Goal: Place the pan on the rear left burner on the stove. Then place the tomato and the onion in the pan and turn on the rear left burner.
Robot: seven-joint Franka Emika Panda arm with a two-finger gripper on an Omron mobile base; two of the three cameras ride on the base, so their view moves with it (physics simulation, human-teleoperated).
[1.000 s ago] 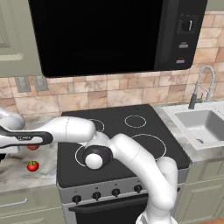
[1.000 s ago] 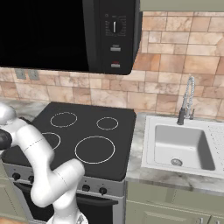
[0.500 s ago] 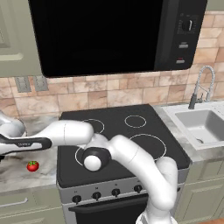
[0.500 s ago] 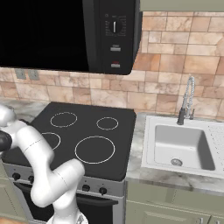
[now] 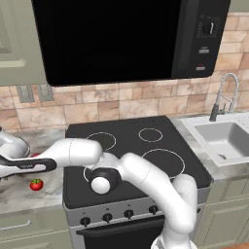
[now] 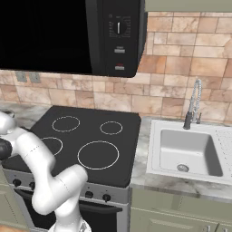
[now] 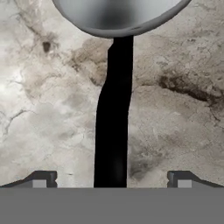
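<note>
The gripper [image 7: 111, 179] is standing wide apart above the black handle of the pan [image 7: 114, 131], which is lying on the marble worktop [image 7: 43, 109], left of the stove [image 5: 131, 146], near the tomato [image 5: 36, 184].

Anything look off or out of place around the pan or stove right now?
Nothing stands out. The pan sits flat on the marble counter, its black handle straight and centred between the open gripper fingertips. The tomato rests on the counter left of the stove, whose glass top looks clean and unmarked.
</note>
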